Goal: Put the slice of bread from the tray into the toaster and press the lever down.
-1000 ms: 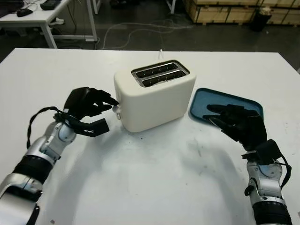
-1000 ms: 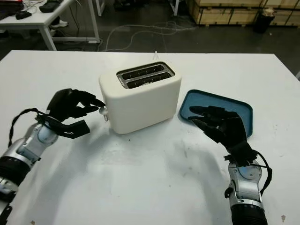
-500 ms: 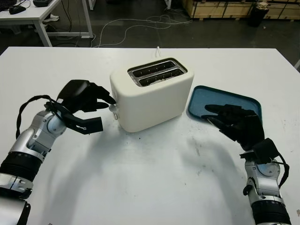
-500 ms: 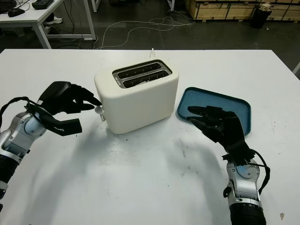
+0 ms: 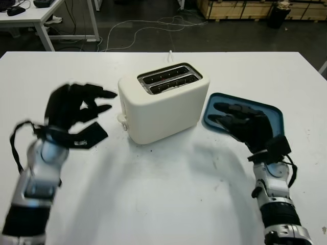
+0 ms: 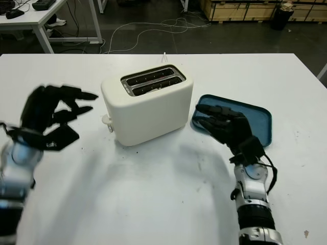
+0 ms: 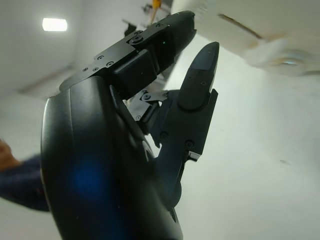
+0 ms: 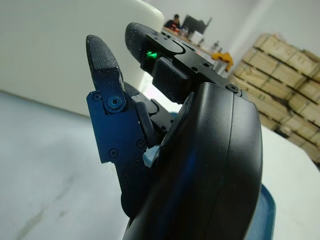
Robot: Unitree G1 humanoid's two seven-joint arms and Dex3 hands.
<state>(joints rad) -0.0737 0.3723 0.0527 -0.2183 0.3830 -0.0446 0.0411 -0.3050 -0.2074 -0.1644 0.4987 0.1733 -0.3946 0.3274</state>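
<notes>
Pulling back from the lever (image 5: pixel 122 121) now, left hand (image 5: pixel 71 109) hanging empty and uncurled just off the toaster (image 5: pixel 163 104)'s lever end. Sitting open too, right hand (image 5: pixel 242 125) over the near edge of the blue tray (image 5: pixel 273 113) beside the toaster. Not spotting any bread, slots looking dark.

The left robot hand (image 5: pixel 71 109) was raised at the left side, open and holding nothing, its black fingers (image 5: pixel 99 94) pointing toward the middle of the scene. Its forearm rose steeply from the bottom left corner, silver at the wrist with a black cable looping beside it. The right robot hand (image 5: pixel 244 124) was at the right side, also open and holding nothing, palm turned down with the fingers (image 6: pixel 209 109) reaching forward and leftward. Its forearm came up nearly straight from the bottom right edge.
</notes>
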